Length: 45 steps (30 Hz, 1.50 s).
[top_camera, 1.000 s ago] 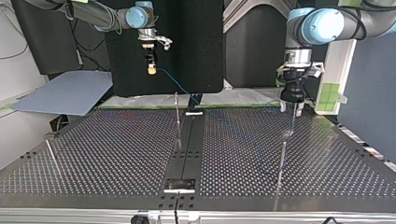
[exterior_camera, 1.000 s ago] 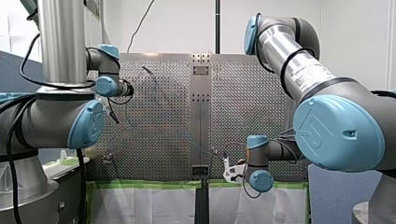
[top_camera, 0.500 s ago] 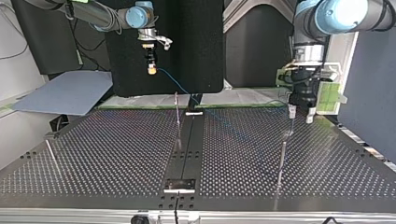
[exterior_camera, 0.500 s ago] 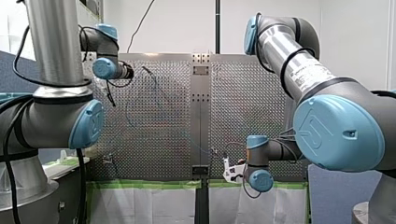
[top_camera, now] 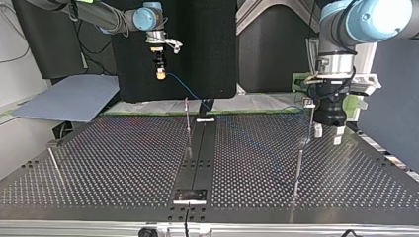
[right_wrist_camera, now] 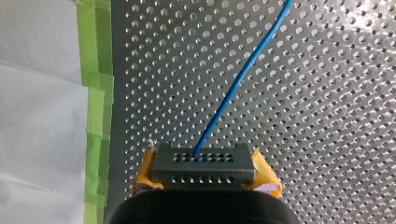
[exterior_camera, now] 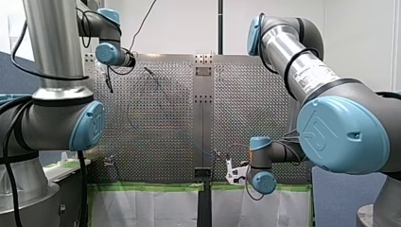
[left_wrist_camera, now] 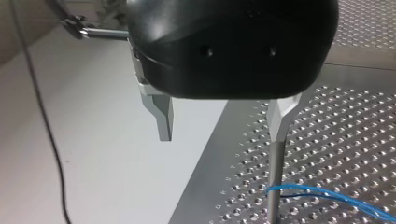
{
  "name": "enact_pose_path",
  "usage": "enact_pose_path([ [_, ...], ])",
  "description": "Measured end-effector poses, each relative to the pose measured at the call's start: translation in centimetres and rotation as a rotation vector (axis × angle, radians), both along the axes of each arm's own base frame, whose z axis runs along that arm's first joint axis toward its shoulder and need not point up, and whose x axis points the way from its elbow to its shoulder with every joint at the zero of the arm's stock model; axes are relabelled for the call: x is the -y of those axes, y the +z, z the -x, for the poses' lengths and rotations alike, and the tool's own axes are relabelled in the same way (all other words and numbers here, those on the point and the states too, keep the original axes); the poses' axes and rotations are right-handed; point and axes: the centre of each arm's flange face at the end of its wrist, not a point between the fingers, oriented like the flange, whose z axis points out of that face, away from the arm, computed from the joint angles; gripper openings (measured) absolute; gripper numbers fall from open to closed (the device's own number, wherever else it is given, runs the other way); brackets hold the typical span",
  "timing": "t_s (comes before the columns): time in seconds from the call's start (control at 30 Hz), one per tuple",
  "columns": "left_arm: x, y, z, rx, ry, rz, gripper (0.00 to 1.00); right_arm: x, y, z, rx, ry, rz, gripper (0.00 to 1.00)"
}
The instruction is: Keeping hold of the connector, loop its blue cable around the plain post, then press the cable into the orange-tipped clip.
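Observation:
In the right wrist view my right gripper is shut on a dark grey connector between yellow pads, and the blue cable runs out ahead of it. In the top view that gripper hangs above the table's far edge. The cable slopes down to the table and runs toward a thin plain post. My left gripper is open and holds nothing. One metal finger stands just above the post, which has the cable looped at its base.
Another thin post stands near the middle strip of the perforated table; its tip colour does not show. A further rod lies at the top view's left. Green tape edges the table beside white sheeting.
My left arm has lifted off the plain post and shifted toward the top view's right and the camera. My right gripper and the connector have stayed where they were.

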Motion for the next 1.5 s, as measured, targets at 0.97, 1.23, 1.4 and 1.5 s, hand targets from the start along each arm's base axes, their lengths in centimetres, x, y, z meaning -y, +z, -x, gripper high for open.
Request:
enact_pose_path([
  [0.97, 2.2, 6.7, -2.8, -0.110, 0.082, -0.248, 0.99, 0.0, 0.0, -0.1, 0.001, 0.001, 0.001, 0.00],
  [1.23, 2.7, 9.6, -2.5, -0.112, 0.081, -0.254, 0.99, 0.1, 0.0, -0.1, -0.001, 0.001, 0.000, 0.00],
  [1.4, 3.0, 11.4, -2.3, -0.115, 0.084, -0.249, 0.99, 0.1, 0.0, -0.1, -0.002, 0.001, -0.001, 0.00],
  [1.5, 3.1, 12.2, -2.0, -0.123, 0.082, -0.246, 0.99, 0.1, 0.0, -0.1, -0.002, 0.001, -0.001, 0.00],
])
